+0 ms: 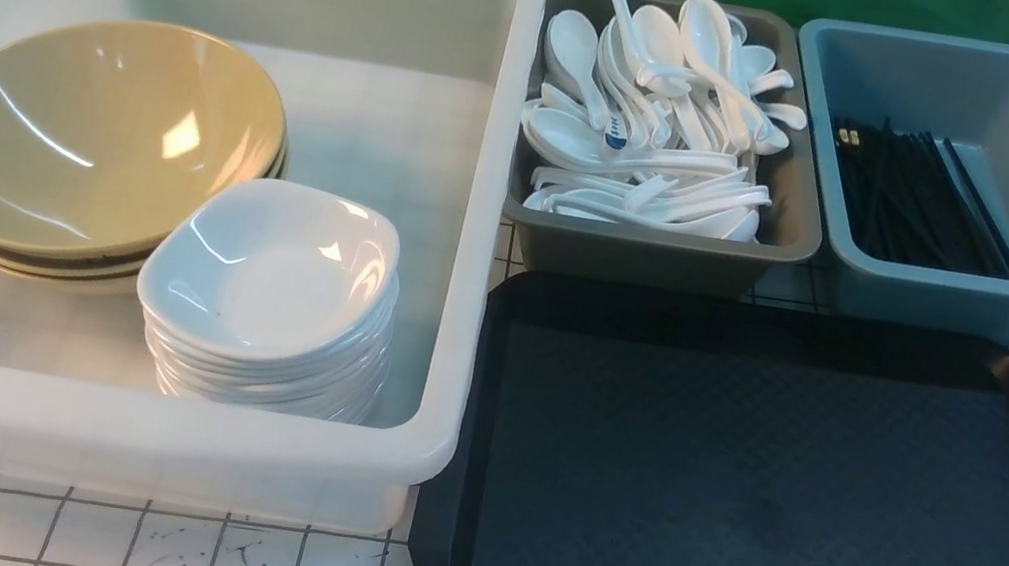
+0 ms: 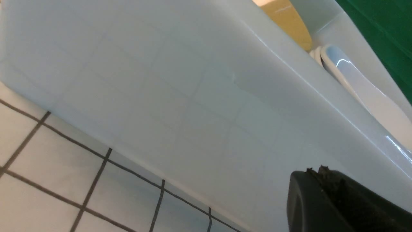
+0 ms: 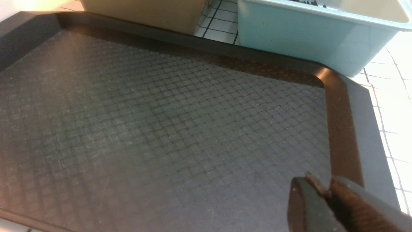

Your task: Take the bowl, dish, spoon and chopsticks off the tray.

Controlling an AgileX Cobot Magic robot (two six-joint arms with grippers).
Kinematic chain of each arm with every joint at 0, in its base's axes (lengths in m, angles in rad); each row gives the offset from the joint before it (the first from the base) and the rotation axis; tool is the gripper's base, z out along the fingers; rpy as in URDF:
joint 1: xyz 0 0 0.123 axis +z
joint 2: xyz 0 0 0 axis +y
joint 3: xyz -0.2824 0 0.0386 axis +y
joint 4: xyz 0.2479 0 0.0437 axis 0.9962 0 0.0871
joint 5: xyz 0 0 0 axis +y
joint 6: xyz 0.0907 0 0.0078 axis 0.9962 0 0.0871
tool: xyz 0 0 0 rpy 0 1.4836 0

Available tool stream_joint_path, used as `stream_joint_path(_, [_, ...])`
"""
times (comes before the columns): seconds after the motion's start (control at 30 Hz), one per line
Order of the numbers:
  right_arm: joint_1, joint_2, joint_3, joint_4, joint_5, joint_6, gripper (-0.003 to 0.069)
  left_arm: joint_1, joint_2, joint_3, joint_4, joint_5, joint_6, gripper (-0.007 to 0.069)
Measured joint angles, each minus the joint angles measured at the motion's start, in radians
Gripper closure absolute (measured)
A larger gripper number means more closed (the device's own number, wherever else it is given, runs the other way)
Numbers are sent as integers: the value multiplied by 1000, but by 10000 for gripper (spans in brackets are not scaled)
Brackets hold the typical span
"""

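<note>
Right tool (image 3: 325, 190): fingers slightly apart, holding nothing, poised over the bare tray (image 3: 161, 129) near its right rim. Left tool (image 2: 322, 175): fingers closed, empty, low beside the outer wall of the white tub (image 1: 474, 218). Tray carries no items. Olive-yellow bowl (image 1: 94, 127) tops a stack inside the tub, touching a stack of white dishes (image 1: 276, 287). Spoons (image 1: 653, 114) heaped in the grey bin (image 1: 661, 252); black chopsticks (image 1: 912, 201) lie in the blue bin (image 1: 958, 294). Bench (image 1: 169, 549): white tile with dark grid lines; green backdrop behind
</note>
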Motion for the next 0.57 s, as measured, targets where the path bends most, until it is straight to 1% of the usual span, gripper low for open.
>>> stream_joint_path(0.57, [0,0,0,0,0,0,530,0,0,0,0,0,-3,625])
